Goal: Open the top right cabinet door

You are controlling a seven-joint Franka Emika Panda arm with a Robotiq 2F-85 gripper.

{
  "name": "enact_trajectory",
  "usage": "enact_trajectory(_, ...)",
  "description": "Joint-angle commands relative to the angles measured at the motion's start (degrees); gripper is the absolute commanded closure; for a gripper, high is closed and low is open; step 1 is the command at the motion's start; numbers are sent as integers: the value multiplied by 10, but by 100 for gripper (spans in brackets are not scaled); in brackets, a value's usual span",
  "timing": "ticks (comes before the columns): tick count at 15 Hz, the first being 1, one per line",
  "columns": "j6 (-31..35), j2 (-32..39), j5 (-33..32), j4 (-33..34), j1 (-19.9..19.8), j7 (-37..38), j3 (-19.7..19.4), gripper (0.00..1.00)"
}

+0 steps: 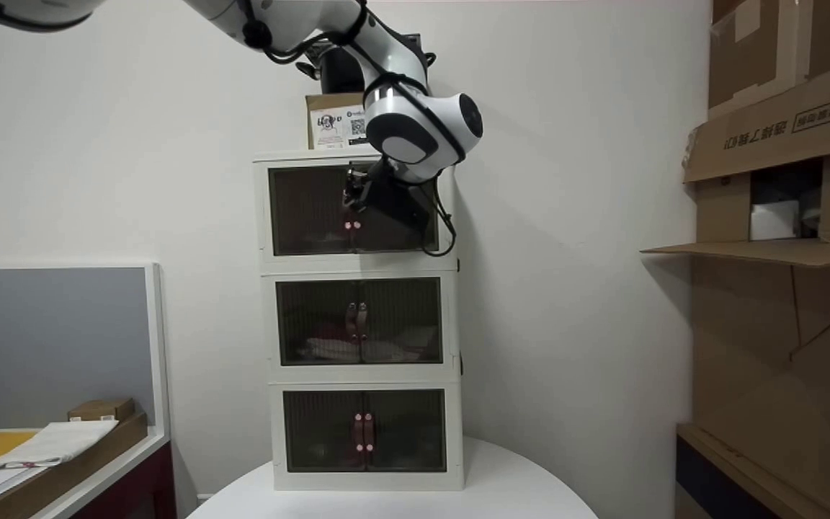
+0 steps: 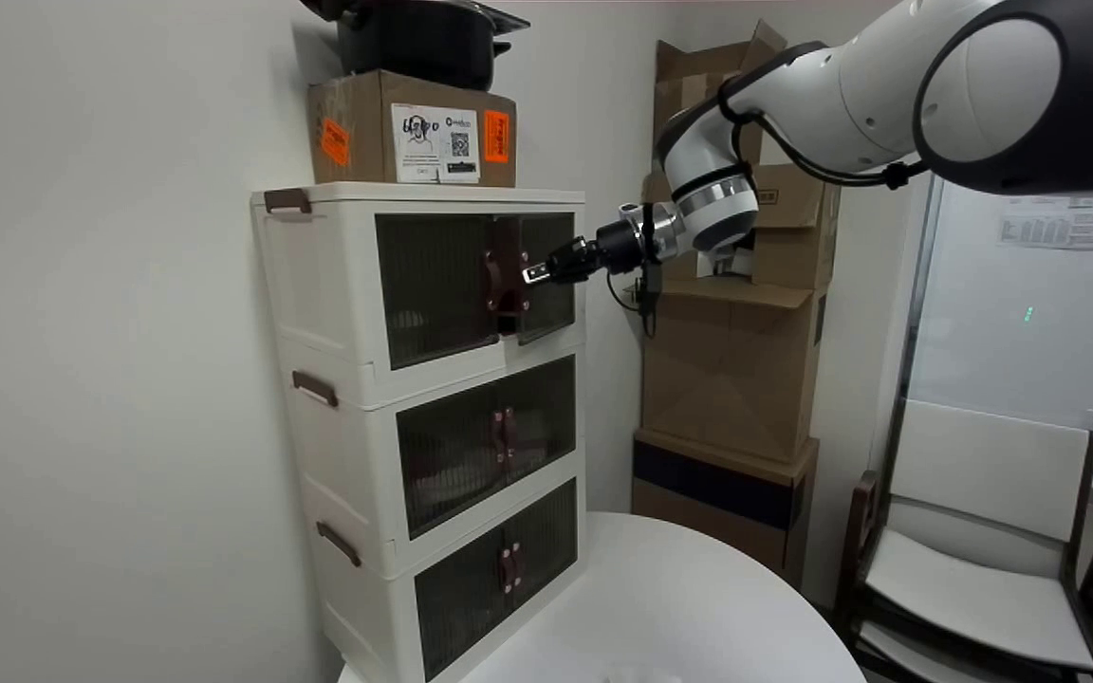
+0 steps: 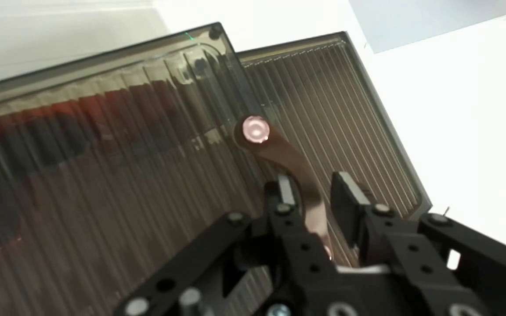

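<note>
Holds the gripper (image 2: pixel 533 275) partly open with the upright handle (image 3: pixel 310 182) between the fingers (image 3: pixel 286 191), at the inner edge of the top right door (image 2: pixel 551 311), slightly ajar at the top of the cabinet (image 2: pixel 319 275), and is now opening the fingers to let go of the handle.

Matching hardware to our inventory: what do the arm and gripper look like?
The arm is white and rounded, with dark joint covers and a silver ring toward its far end. Black cables run along it under black straps. The gripper is black, with jointed fingers, round metallic bolt heads and pale grey pads. I can't make out any lettering on either.
</note>
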Motion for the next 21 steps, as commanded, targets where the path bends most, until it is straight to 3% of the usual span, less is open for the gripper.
enact_trajectory(1, 52, -41, 7, -44, 10, 4, -8, 39)
enact_trajectory(6, 179, -83, -11, -72, 27, 52, -11, 2)
enact_trajectory(9, 267, -121, -76, -85, 46, 111, -9, 0)
enact_trajectory(12, 333, -153, -216, -88, 67, 202, -5, 0)
enact_trajectory(16, 302, -172, -405, -57, 76, 364, 3, 0)
enact_trajectory(21, 146, -144, -507, 67, 78, 550, 12, 0)
